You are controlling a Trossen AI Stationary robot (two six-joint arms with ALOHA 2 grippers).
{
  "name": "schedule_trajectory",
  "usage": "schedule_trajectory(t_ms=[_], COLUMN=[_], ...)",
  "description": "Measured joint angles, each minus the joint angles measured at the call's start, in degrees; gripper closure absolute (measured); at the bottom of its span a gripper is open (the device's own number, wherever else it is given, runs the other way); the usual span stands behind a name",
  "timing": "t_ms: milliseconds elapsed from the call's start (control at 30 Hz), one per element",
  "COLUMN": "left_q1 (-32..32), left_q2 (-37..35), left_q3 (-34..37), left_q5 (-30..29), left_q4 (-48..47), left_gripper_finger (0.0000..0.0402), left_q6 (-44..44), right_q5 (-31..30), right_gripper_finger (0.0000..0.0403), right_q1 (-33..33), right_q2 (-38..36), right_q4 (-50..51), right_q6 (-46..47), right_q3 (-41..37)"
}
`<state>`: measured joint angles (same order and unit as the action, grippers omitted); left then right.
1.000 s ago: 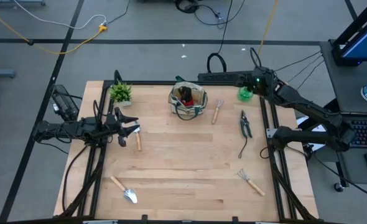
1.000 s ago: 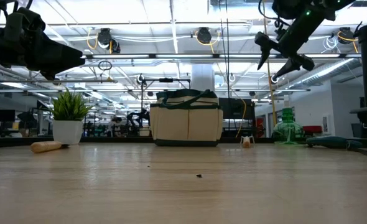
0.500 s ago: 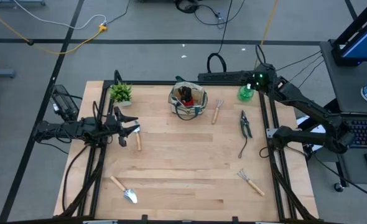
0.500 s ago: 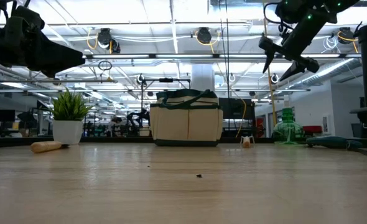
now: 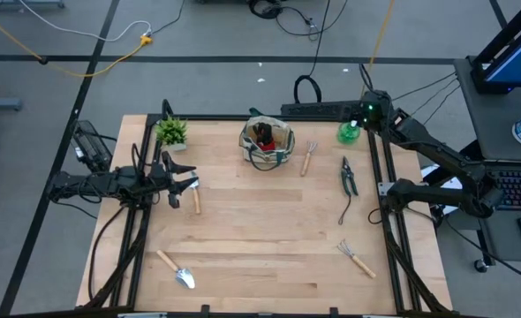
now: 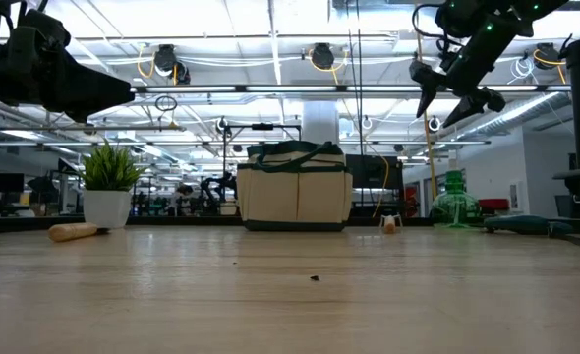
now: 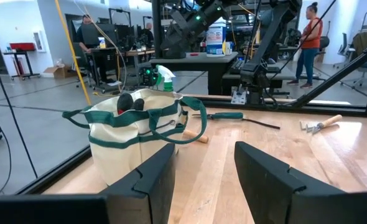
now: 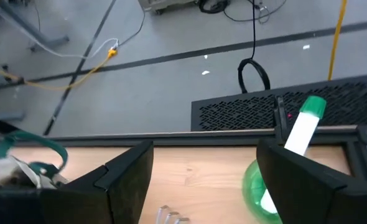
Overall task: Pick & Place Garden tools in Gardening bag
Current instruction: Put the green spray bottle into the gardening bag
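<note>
Wrist cam shows right claw (image 8: pixel 202 180) wide open, empty, above spray bottle (image 8: pixel 282 171).

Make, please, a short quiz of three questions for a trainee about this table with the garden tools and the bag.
1. True or false: the right pincer is closed on the spray bottle.
2. What already shows inside the gardening bag? A) the trowel B) a red and black item C) the pruning shears
3. Fill in: the trowel lies near the table's front-____ corner in the high view.

Key:
1. False: the pincer is open and hovers above the bottle, holding nothing.
2. B. The trowel and the pruning shears lie on the table.
3. Left.
</note>
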<state>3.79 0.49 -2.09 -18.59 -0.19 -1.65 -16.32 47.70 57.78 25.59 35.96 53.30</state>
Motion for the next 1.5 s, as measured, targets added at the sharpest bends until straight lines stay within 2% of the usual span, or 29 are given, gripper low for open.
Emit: schedule_trajectory(t_ms=[533,767,933,1500], left_q1=[0.00,-0.01,0.00,-0.02], left_q2=[-0.02,0.00,-0.01,0.00], left_q3=[0.00,0.00,0.00,0.00], left_q5=[0.00,0.00,0.00,-0.09], left_q4=[0.00,0.01,0.02,0.33], left_gripper_finger=[0.0231,0.0231,0.0231,0.0231], left_q6=[0.39,0.43,0.42,0.42], right_q5=[-0.04,0.07,0.00,-1.86], right_gripper_finger=[0.0124,0.0124,0.0124,0.0124], right_q1=[-0.04,-0.15,-0.15,-0.15], right_q2=[0.00,-0.02,-0.04,-0.02], right_q4=[-1.42,-6.04,-7.43,9.93], right_q6=[-1.56,-2.74,0.11,3.87], right_q3=[0.00,-0.02,0.09,10.05])
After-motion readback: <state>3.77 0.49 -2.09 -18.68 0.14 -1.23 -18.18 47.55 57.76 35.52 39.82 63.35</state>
